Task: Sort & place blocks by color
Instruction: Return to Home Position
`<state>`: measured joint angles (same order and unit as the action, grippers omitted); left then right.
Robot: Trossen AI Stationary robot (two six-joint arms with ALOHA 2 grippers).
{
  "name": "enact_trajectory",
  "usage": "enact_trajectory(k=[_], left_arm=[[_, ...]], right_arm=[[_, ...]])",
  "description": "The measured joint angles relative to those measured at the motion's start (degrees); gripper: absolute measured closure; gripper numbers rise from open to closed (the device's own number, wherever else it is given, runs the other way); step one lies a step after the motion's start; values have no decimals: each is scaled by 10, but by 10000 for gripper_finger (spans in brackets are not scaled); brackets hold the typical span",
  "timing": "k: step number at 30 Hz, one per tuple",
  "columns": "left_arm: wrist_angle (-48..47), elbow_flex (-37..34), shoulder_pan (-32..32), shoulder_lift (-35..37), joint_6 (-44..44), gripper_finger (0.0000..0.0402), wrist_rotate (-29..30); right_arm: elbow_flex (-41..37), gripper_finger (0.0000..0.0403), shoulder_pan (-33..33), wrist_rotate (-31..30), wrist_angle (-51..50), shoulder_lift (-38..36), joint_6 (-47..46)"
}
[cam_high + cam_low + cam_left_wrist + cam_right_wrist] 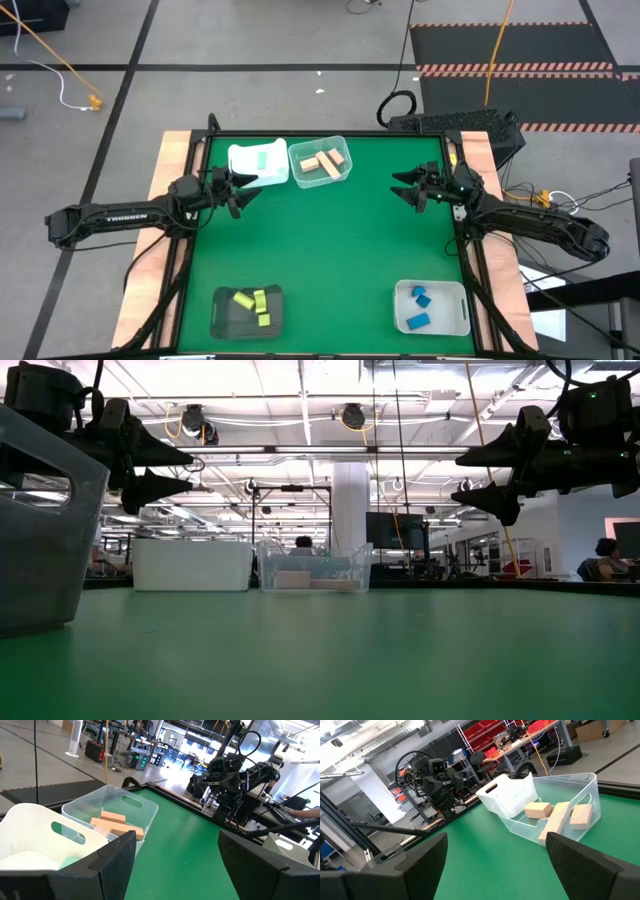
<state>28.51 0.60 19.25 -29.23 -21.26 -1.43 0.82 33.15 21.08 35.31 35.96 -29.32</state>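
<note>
Two open, empty: left end effector (252,185), right end effector (398,187) | only high view shows yellow-green blocks (245,299), blue blocks (418,320)

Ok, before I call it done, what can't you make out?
- White bin: one mint block in high view; wall hides it in low view.
- Dark bin: cut by low view's left edge; wall hides contents.
- Blue blocks: high view only, too small to count.
- Left gripper: its finger covers part of the white bin, left wrist view.
</note>
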Motion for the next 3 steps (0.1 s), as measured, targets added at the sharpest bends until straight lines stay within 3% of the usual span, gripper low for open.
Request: enact_trajectory(k=[3], left_arm=[[0,0,0,0,0,119,0]], right_arm=[[0,77,0,0,0,0,0]])
